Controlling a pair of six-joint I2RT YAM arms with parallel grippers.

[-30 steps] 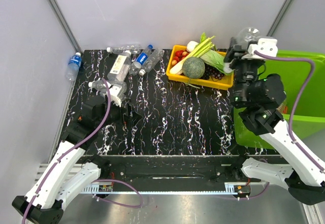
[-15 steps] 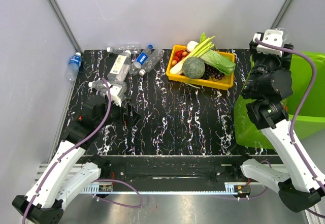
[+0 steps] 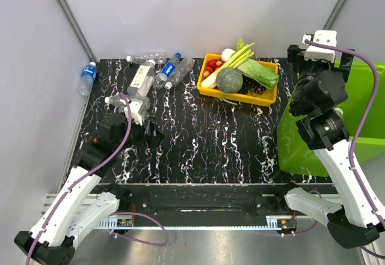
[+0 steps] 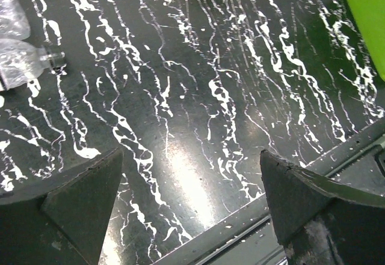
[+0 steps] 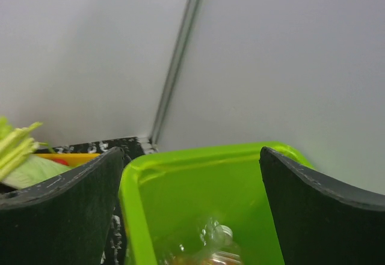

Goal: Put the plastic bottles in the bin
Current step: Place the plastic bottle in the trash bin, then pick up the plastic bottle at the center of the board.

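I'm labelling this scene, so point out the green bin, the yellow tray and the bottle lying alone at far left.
green bin (image 5: 204, 155): right wrist view, far rim.
yellow tray (image 3: 249, 99): top external view, near wall.
lone bottle (image 3: 89, 71): top external view, blue label.

Table top (image 4: 198, 97): black with white marble-like veining. The finish is recorded as smooth and glossy, and a bright glare patch is reflected in the left wrist view.

Bin (image 5: 198, 157): lime-green plastic, translucent and smooth. A soft sheen is noted on the rim.

Plastic bottles (image 3: 142, 80): thin clear plastic. A crumpled bottle (image 4: 21, 60) is seen heavily creased and glinting. The label material cannot be told.

Yellow tray (image 3: 239, 98): opaque smooth plastic.

Fingers (image 4: 72, 208) of the left gripper (image 4: 191, 157) and fingers (image 5: 60, 211) of the right gripper (image 5: 191, 154): black, matt, faintly grainy.

Walls (image 3: 198, 12): matt pale grey.

Corner struts (image 3: 72, 20): dull metal.

Cables (image 3: 129, 127): smooth purple sheathing.
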